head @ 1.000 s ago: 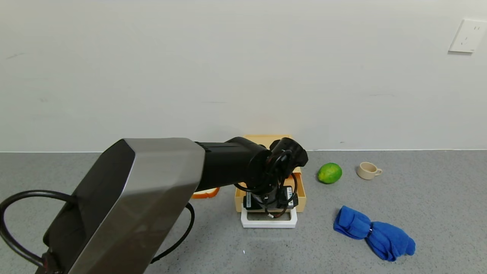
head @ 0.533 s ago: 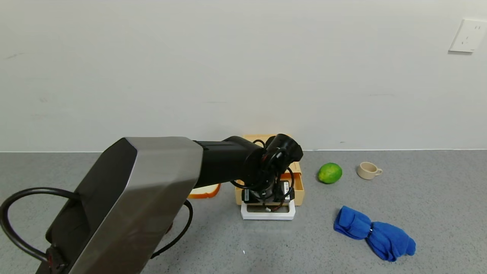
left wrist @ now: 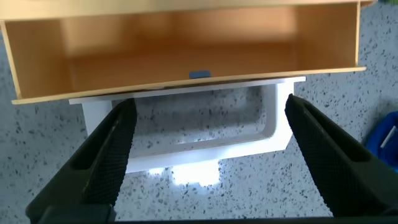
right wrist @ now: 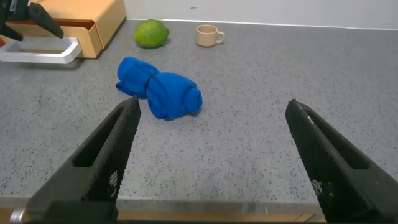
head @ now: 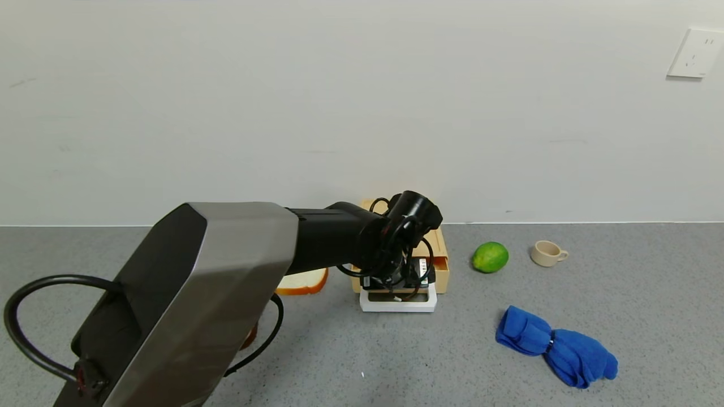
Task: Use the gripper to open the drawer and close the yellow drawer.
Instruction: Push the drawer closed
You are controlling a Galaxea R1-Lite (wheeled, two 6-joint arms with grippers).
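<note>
The pale yellow-tan drawer [left wrist: 186, 56] shows its empty inside in the left wrist view, so it stands partly out of its casing [head: 440, 244] by the wall. Its white loop handle [head: 397, 307] lies flat on the counter in front and also shows in the left wrist view [left wrist: 186, 149]. My left gripper [head: 398, 282] is open and points down over the handle. In the left wrist view [left wrist: 209, 104] its two fingers [left wrist: 112, 149] stand wide, one at each end of the handle, holding nothing. My right gripper [right wrist: 211, 104] is open and empty, well above the counter to the right.
A green lime [head: 490, 256] and a small beige cup [head: 547, 252] sit right of the drawer. A crumpled blue cloth [head: 554, 346] lies nearer, at the right. A bread slice [head: 302, 281] lies left of the drawer, partly behind my left arm. The wall is close behind the casing.
My left gripper has moved toward the wall, and the drawer with its white handle has slid back into the casing with it. The other objects have not moved.
</note>
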